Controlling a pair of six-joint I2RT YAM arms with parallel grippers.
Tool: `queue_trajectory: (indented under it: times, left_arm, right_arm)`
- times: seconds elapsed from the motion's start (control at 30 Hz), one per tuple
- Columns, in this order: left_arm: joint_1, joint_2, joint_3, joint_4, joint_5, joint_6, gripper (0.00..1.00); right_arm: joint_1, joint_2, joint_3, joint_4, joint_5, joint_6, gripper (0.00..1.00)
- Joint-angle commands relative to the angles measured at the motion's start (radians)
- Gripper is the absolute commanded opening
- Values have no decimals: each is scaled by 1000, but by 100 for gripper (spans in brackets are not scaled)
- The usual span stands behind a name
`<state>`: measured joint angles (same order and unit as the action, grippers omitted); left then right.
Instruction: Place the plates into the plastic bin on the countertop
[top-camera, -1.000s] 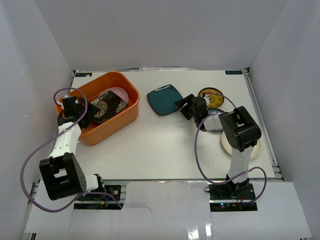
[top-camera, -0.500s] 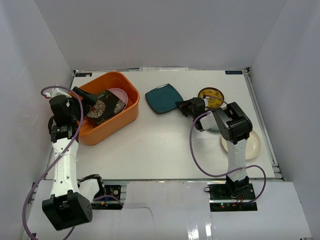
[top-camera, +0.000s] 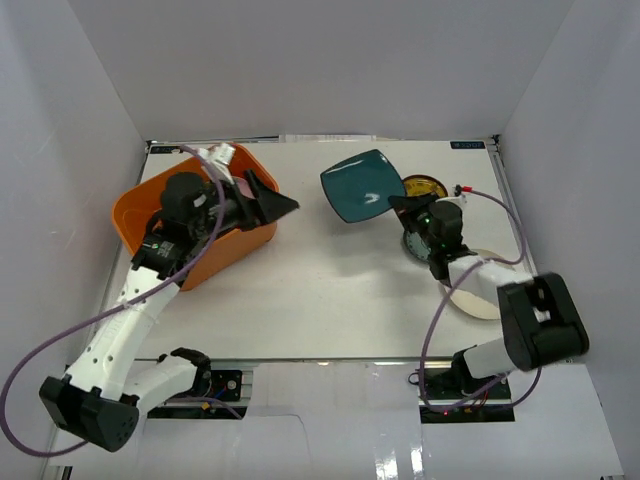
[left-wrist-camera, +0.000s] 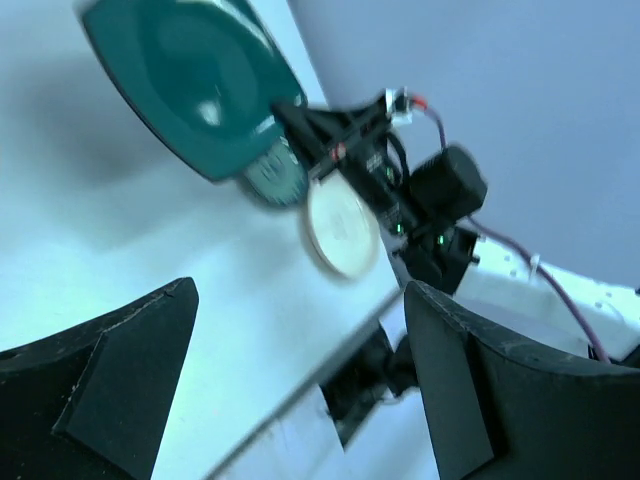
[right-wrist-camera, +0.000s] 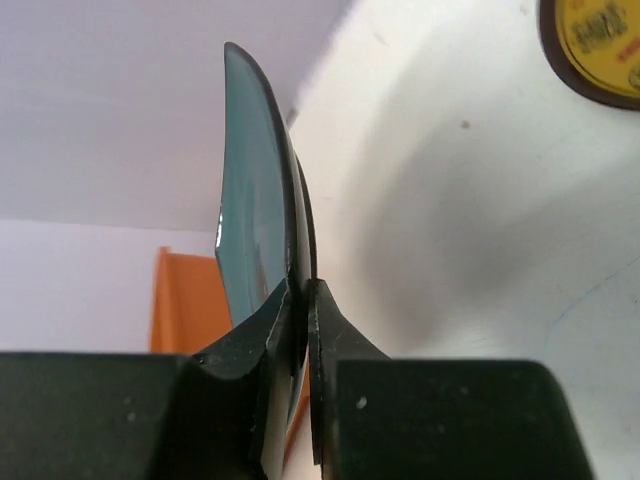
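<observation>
The teal rounded-square plate (top-camera: 362, 186) hangs tilted above the countertop (top-camera: 320, 290), with my right gripper (top-camera: 402, 207) shut on its near rim. The right wrist view shows this plate (right-wrist-camera: 255, 200) edge-on, pinched between the fingers of the right gripper (right-wrist-camera: 303, 300). My left gripper (top-camera: 278, 195) is open and empty over the right end of the orange plastic bin (top-camera: 130, 215); its arm hides what is in the bin. A yellow-patterned plate (top-camera: 425, 187), a blue-patterned one (top-camera: 413, 243) and a cream one (top-camera: 485, 300) lie on the right. The left gripper (left-wrist-camera: 300, 390) faces the teal plate (left-wrist-camera: 190, 90).
White walls close in the countertop on the left, back and right. The right arm is raised above the plates on the right side. Purple cables loop beside both arms. The orange bin (right-wrist-camera: 185, 300) shows behind the held plate in the right wrist view.
The right gripper shut on the teal plate's rim and lifted it off the countertop. The left arm came up out of the bin and swung right, with its jaws open.
</observation>
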<state>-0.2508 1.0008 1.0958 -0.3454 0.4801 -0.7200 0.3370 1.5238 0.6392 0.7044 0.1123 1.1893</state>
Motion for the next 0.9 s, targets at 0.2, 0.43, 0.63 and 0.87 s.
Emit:
queue_trajectory:
  times: [0.2, 0.43, 0.63, 0.87]
  left_arm:
    - [-314, 180, -70, 192, -221, -99, 96]
    - [-332, 360, -112, 338, -178, -113, 96]
    - [-354, 368, -180, 497, -210, -133, 65]
    - [-352, 292, -186, 531, -222, -153, 0]
  right_arm:
    - [-18, -552, -229, -3, -174, -37, 8]
    - [-18, -721, -286, -36, -263, 33, 8]
    - [-18, -760, -331, -14, -307, 66, 8]
    - [-18, -794, -316, -109, -344, 27, 17]
